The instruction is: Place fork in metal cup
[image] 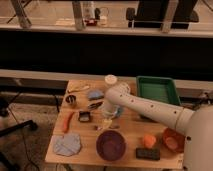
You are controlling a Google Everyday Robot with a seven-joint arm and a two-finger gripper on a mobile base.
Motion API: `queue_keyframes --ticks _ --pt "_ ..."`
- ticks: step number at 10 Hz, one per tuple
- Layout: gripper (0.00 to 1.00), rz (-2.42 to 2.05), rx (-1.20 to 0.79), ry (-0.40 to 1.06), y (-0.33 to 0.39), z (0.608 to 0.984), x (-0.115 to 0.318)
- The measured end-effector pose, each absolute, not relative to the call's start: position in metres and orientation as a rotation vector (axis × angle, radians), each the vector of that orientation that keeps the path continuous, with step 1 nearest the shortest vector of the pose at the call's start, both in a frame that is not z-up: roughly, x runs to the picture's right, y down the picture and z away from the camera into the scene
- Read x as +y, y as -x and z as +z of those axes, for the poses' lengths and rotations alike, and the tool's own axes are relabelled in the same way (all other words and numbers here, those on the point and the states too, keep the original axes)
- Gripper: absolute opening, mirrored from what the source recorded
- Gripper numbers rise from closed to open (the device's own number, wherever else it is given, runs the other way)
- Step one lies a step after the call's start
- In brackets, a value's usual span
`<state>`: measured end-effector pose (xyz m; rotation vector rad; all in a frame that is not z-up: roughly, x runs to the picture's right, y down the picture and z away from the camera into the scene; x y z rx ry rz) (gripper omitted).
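The fork (107,128) is a thin silvery strip lying flat on the wooden table (130,125), just behind the purple bowl (111,145). My gripper (107,120) hangs directly over the fork, pointing down, open, with nothing in it. The metal cup (71,99), small and shiny with a dark inside, stands near the table's left edge, well to the left of the gripper. My white arm (145,106) reaches in from the lower right across the middle of the table.
Behind the arm are a white jar (110,80) and a green tray (156,90). A blue object (95,93), a black-handled utensil (95,105) and a small black container (84,116) lie between cup and gripper, with an orange carrot in front of the cup. Along the front sit a grey cloth (67,145), an orange ball (149,141), an orange bowl (172,140) and a black sponge (148,153).
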<state>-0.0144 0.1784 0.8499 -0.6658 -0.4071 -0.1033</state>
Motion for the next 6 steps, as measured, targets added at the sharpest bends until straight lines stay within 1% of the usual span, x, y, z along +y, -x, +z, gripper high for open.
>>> queue_keyframes --ticks 6 --pt "0.79 -0.099 -0.388 0.664 0.0093 0.8514 0.1887"
